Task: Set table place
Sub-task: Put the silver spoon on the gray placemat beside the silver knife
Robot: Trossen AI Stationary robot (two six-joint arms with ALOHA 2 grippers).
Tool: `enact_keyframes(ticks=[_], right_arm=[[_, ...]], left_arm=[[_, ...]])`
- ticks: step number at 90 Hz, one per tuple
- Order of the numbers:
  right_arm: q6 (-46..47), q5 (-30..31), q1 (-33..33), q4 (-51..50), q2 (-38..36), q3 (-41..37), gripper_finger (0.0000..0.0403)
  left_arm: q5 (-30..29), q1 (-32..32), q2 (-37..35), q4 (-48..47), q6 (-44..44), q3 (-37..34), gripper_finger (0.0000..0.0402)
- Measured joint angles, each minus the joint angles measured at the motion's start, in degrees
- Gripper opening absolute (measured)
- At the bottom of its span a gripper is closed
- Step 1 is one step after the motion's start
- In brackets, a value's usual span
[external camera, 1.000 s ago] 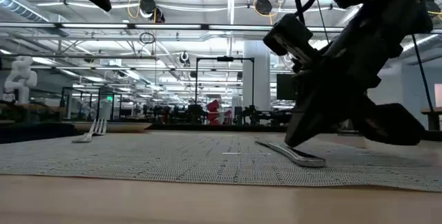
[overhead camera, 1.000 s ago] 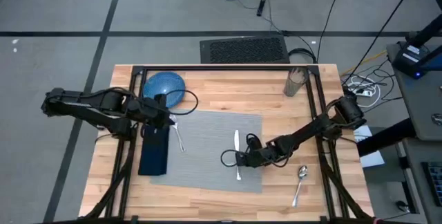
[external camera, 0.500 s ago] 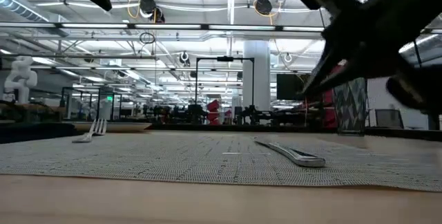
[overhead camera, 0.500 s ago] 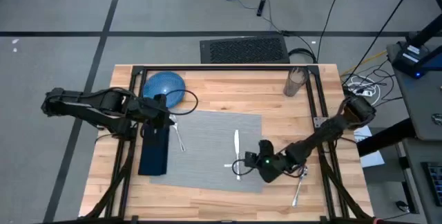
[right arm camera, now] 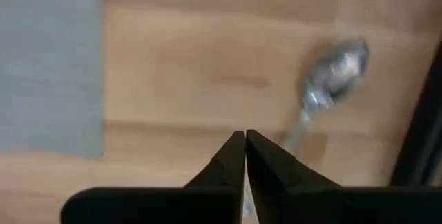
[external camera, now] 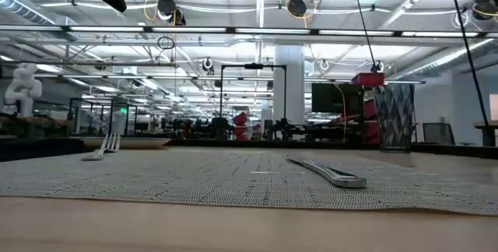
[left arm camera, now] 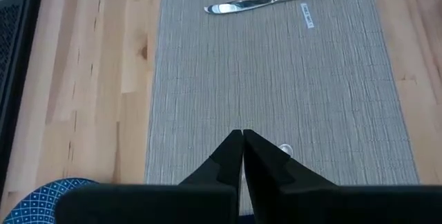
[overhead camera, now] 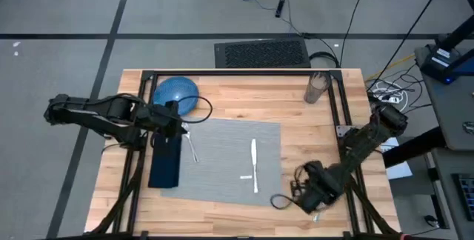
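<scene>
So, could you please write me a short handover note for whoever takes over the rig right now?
Left end effector: shut, empty, at the placemat's left edge, near the fork.
Right end effector: shut, empty, above bare table off the placemat's right front corner, over the spoon.
Placemat: flat at table centre, knife lying on its right half.
Navy napkin: along the placemat's left edge.
Blue plate at the back left and glass at the back right, both off the mat.
Done: knife placed.
Left: spoon, plate and probably the glass need setting at the mat.
</scene>
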Motion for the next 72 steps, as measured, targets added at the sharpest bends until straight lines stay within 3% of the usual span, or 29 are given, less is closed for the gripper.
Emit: enact_keyframes(ticks=[11,35,46,55,72], right_arm=[[1.9,-5.3,3.1,2.6,0.2,-1.4,0.0018],[2.4,-1.3,4.2,3.9,0.2,-2.5,0.0109],[4.8,-4.0,4.4,6.3,0.2,-6.5,0.015],[6.9,-8.4,4.8,11.2,0.3,-11.0,0.0169],[7.3,-5.2,3.4,27.0,0.2,-17.8,0.0175]], left_arm=[[0.0,0.0,0.0,0.0,0.0,0.0,0.0],[0.0,0.0,0.0,0.0,0.0,0.0,0.0],[0.0,0.0,0.0,0.0,0.0,0.0,0.0],[0.0,0.0,0.0,-0.2,0.0,0.0,0.0],[0.0,0.0,0.0,-0.9,-1.3,0.0,0.0]])
